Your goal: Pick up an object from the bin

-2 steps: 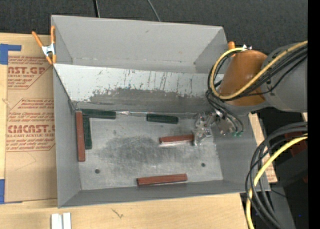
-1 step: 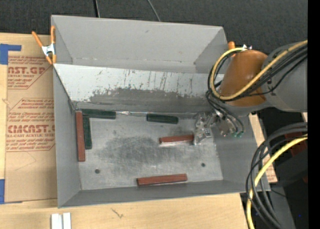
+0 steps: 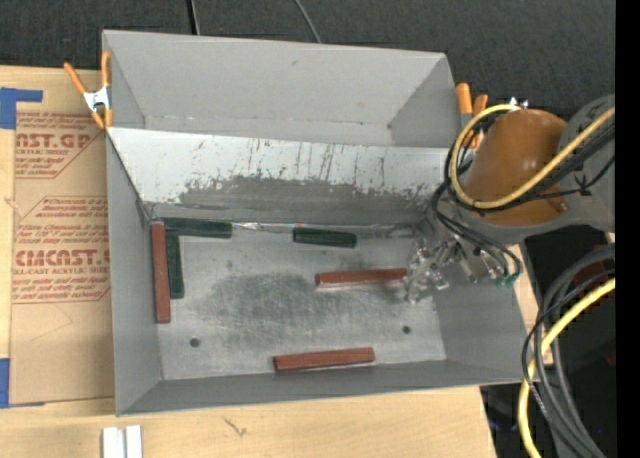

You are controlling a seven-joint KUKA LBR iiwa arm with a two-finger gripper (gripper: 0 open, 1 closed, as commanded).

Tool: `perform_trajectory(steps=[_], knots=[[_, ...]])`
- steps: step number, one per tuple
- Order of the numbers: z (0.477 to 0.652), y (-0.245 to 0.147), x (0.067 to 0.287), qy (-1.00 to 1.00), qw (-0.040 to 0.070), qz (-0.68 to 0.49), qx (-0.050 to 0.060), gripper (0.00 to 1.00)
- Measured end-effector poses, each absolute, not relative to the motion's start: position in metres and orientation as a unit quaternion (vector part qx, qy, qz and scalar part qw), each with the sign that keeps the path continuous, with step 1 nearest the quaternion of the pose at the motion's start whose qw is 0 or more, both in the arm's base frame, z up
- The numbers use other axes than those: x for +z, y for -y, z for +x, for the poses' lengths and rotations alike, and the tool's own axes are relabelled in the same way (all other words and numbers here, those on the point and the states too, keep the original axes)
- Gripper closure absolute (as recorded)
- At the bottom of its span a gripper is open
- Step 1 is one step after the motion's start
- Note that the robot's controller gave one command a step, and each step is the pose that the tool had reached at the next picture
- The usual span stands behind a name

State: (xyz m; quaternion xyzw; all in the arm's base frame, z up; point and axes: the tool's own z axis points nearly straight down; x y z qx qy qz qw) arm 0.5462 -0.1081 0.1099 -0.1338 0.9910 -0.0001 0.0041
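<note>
- Camera view: the gripper (image 3: 418, 281) is sitting low over the right side of the floor of the bin (image 3: 300, 86), right at the right-hand end of a red-brown bar (image 3: 358, 277).
- That bar is lying flat on the floor, right of centre. Its long axis is running left-right across the view, and its right end is angling very slightly toward the back wall.
- Its right end is meeting the gripper's metal tip. Claw apart, together or clamped on the bar: cannot tell from here.
- Bar shape: slim, straight, rectangular section, matte surface. Material is not readable.
- A short dark green bar (image 3: 325, 238) is lying behind it, parallel and apart.
- A front red-brown bar (image 3: 323, 358) is lying along the near wall, also left-right.
- At the left wall, a left red-brown bar (image 3: 160, 271) is running front-to-back, with a dark green strip (image 3: 176, 268) just beside it. A back green strip (image 3: 197, 229) is lying along the foot of the back wall.
- The bin is grey sheet metal with sloped walls. The floor is showing scuffing and the back wall dark scratch streaks.
- The wrist is wearing a smooth orange cover (image 3: 515, 166), with yellow cables looping round it.
</note>
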Motion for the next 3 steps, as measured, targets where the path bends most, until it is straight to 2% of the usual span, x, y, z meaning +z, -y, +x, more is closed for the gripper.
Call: perform_trajectory(steps=[1, 2, 3], knots=[[0.585, 0.019, 0.226, -0.993, 0.006, -0.12, 0.001, 0.0], [0.583, 0.023, 0.223, -0.993, 0.002, -0.118, 0.0, 0.0], [0.561, 0.04, 0.173, -0.992, 0.004, -0.128, 0.0, 0.0]])
